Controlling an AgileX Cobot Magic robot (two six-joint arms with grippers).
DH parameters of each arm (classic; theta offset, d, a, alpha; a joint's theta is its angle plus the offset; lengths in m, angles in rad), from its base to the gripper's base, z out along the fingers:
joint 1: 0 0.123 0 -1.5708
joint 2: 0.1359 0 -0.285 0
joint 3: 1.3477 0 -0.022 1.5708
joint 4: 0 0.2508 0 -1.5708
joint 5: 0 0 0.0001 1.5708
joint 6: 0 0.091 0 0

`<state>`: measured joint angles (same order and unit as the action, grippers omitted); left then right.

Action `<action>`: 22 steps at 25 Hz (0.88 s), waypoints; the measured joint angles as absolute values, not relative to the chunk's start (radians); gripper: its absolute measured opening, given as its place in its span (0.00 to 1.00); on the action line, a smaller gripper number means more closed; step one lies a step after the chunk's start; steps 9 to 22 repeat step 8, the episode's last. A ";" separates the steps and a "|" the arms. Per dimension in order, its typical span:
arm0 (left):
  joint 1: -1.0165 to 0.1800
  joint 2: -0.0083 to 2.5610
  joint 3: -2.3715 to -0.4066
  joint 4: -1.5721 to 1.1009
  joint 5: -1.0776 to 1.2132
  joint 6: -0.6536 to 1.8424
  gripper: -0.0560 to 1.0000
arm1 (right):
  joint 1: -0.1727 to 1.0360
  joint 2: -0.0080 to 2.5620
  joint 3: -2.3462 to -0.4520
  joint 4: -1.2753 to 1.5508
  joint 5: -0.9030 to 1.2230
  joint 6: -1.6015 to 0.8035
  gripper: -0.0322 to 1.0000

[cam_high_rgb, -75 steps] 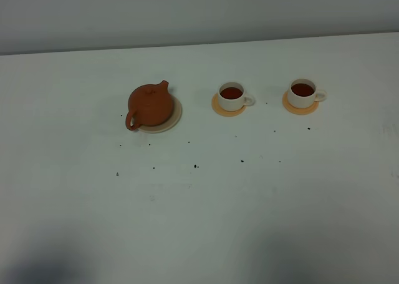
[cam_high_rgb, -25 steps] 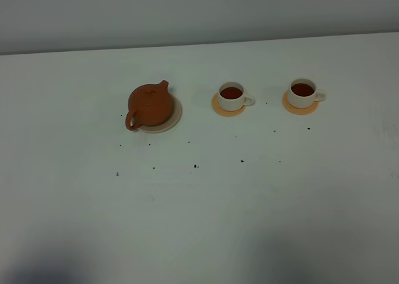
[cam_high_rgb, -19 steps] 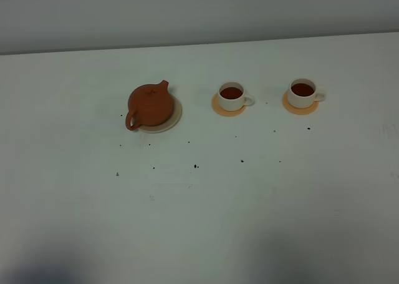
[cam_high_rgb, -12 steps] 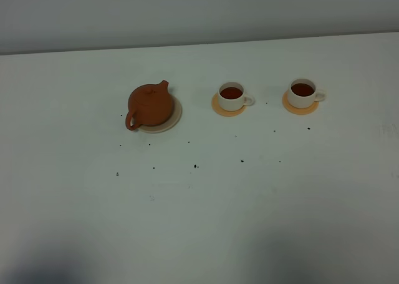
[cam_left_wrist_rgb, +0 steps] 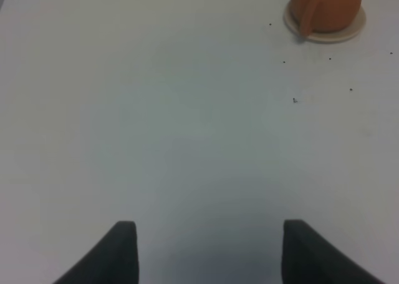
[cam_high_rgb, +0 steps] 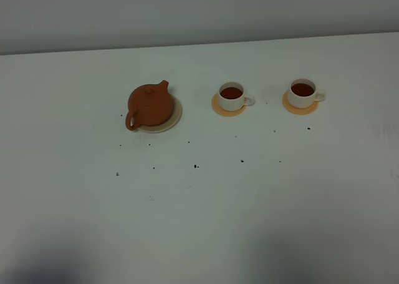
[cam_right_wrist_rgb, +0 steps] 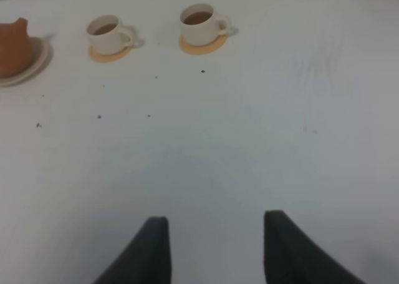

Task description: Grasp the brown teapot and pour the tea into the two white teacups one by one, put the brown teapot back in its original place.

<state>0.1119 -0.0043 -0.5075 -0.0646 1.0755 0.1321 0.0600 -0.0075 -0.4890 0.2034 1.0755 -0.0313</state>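
The work surface is a white table (cam_high_rgb: 199,203) that fills nearly the whole exterior high view. Its far edge runs across at 12 o'clock, rising slightly toward 3 o'clock. Behind it stands a plain grey wall (cam_high_rgb: 199,9). Small dark specks (cam_high_rgb: 195,166) lie scattered near the table's centre. Lighting is soft and even; dim shadows darken the table toward 6 and 7 o'clock.
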 joint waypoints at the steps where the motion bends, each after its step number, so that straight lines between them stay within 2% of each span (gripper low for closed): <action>1: 0.112 -0.004 -0.507 -0.065 1.075 0.132 0.54 | 0.060 -0.008 -0.489 0.203 1.076 -0.031 0.38; 22: 0.112 -0.004 -0.507 -0.065 1.075 0.132 0.54 | 0.060 -0.008 -0.489 0.203 1.076 -0.031 0.38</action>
